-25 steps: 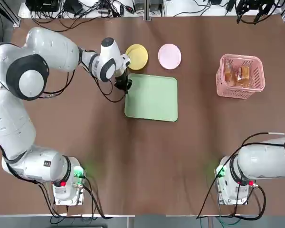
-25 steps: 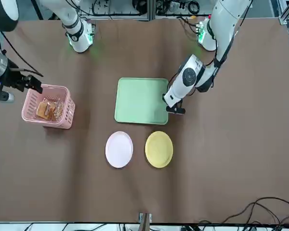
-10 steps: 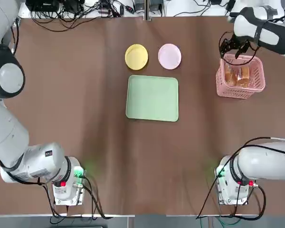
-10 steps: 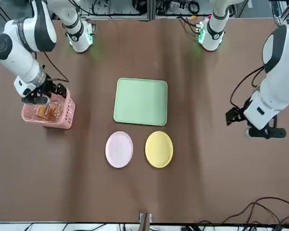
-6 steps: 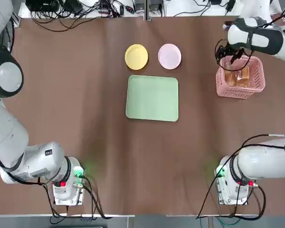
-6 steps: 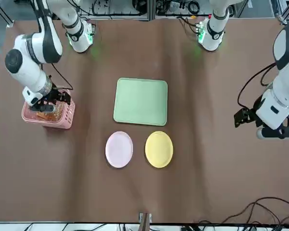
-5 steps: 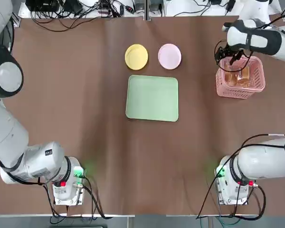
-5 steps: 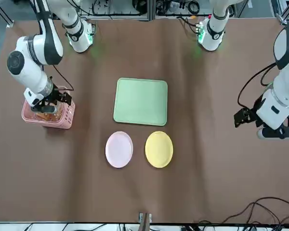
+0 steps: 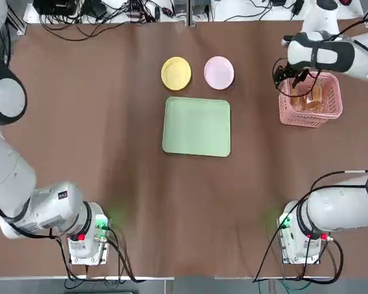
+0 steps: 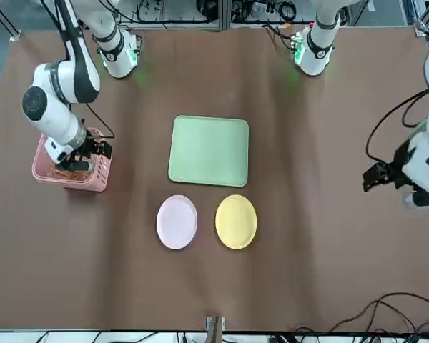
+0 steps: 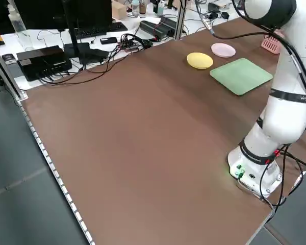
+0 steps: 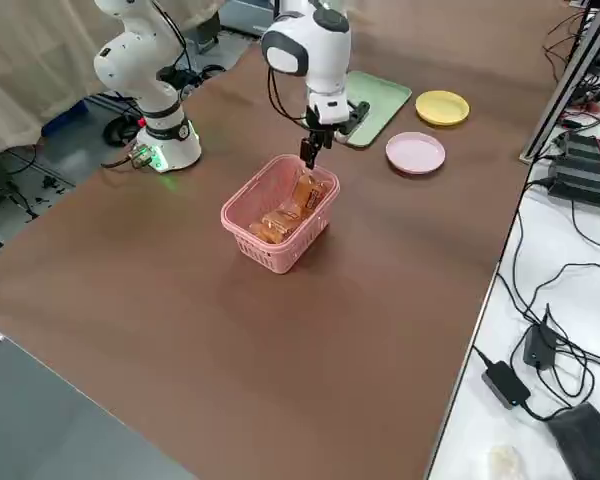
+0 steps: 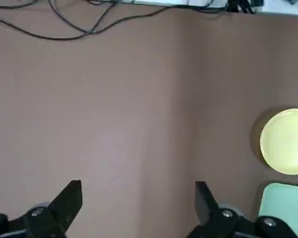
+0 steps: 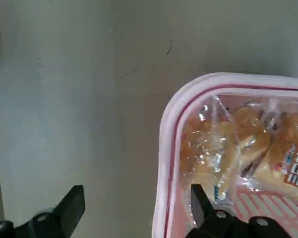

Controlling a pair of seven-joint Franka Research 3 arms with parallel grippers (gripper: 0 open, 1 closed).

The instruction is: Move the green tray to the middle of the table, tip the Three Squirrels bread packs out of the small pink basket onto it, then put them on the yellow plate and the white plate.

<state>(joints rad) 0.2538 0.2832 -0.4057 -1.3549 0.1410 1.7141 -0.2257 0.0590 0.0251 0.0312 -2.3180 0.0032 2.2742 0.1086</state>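
Seen from overhead, near edge to far. At bottom left and bottom right, the two arm bases, nothing between them but bare brown table (image 9: 110, 159).

In mid-frame, the tray (image 9: 197, 127): flat, mint green, rounded corners, low rim, smooth and matte. Already central, and no longer attended; a couple of seconds back the left gripper was at its left edge. Now withdrawn past the frame's left side, jaws spread wide and empty in the wrist view, left gripper (image 13: 136, 208). First step judged done.

Beyond the tray, side by side and just apart, the yellow plate (image 9: 176, 73) and the white plate (image 9: 219, 72), both small smooth discs, both bare.

At upper right, the basket (image 9: 311, 98): pale pink plastic lattice, squarish, tapering sides, glossy clear bread packs (image 9: 311, 96) heaped inside, golden-brown through crinkled film. Right gripper (image 9: 286, 73) lowered over the past second to the basket's left rim, jaws open, straddling the wall, nothing clamped. Grasp and tipping apparently next.
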